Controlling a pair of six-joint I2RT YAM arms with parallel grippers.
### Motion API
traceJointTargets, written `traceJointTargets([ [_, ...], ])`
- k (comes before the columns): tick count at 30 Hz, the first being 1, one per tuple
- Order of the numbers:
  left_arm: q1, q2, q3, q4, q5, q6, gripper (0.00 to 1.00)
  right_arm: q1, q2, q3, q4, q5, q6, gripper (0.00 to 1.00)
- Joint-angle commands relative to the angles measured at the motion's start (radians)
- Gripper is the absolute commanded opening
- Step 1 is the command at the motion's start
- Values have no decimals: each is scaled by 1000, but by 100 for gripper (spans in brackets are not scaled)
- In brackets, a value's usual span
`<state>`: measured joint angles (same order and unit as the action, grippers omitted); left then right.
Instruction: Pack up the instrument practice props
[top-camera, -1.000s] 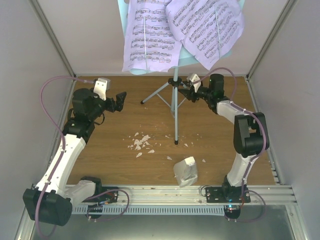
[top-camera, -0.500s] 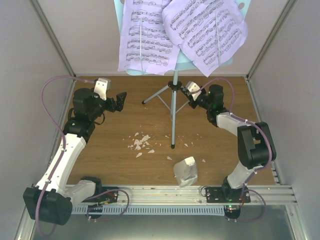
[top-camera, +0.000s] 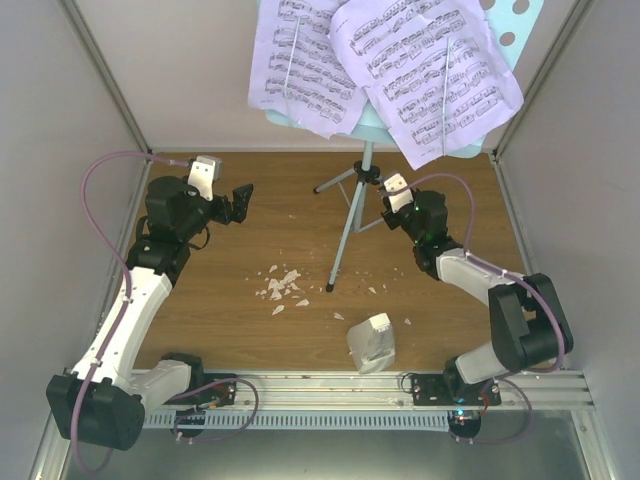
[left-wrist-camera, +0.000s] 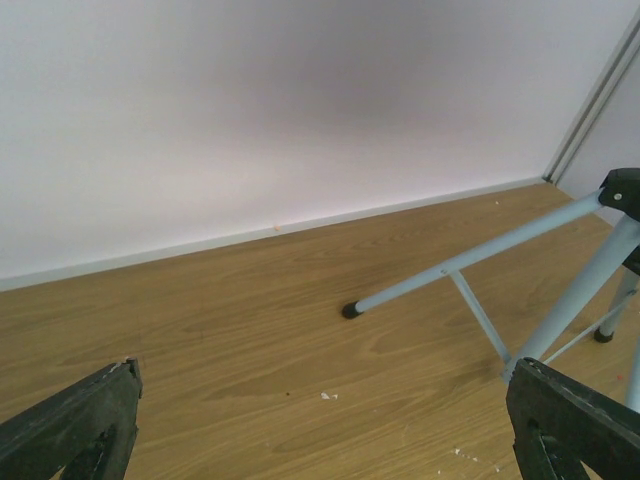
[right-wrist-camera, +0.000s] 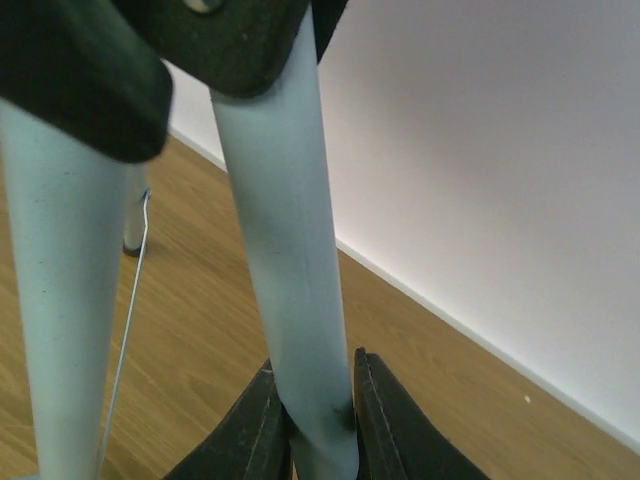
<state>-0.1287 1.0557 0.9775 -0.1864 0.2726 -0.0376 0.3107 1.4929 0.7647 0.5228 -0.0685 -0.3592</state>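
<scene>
Arms (top-camera: 135, 300) white+blk w/ pink cables (top-camera: 88, 190); grippers (top-camera: 243, 200) blk.

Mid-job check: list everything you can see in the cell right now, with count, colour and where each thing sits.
pale-blue tripod music stand with hole-punched tray: one, pale blue, back middle of the table, leaning
lavender-white sheet music pages: at least two, lavender-white with black notes, on the stand's tray
small white pyramid metronome with clear tapered cover: one, white, near edge, right of centre
small white crumbs: a scatter, white, table centre
wooden table: one, brown, under everything
left gripper: one, black, open and empty, back left, apart from the stand
right gripper: one, black, shut on a leg of the stand
</scene>
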Motion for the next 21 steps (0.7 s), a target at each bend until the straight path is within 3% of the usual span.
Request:
traceJointTargets([
  [1, 3, -12, -7, 41, 9, -9, 99, 15, -52, -21, 46, 159, 176, 1],
  [6, 4, -8, -9, 41, 9, -10, 99, 26, -54, -26, 45, 167, 174, 8],
  [12, 4, -6, -8, 41, 1, -6, 99, 26, -80, -17, 25, 156, 176, 49],
  [16, 3, -12, -10, 42, -7, -5, 99, 26, -133, -50, 12, 160, 188, 70],
  [19, 3, -20, -14, 46, -23, -5, 99, 20, -194, -95, 6, 221, 259, 90],
  [21, 4, -30, -18, 51, -30, -5, 99, 6, -242, -130, -16, 276, 342, 97],
])
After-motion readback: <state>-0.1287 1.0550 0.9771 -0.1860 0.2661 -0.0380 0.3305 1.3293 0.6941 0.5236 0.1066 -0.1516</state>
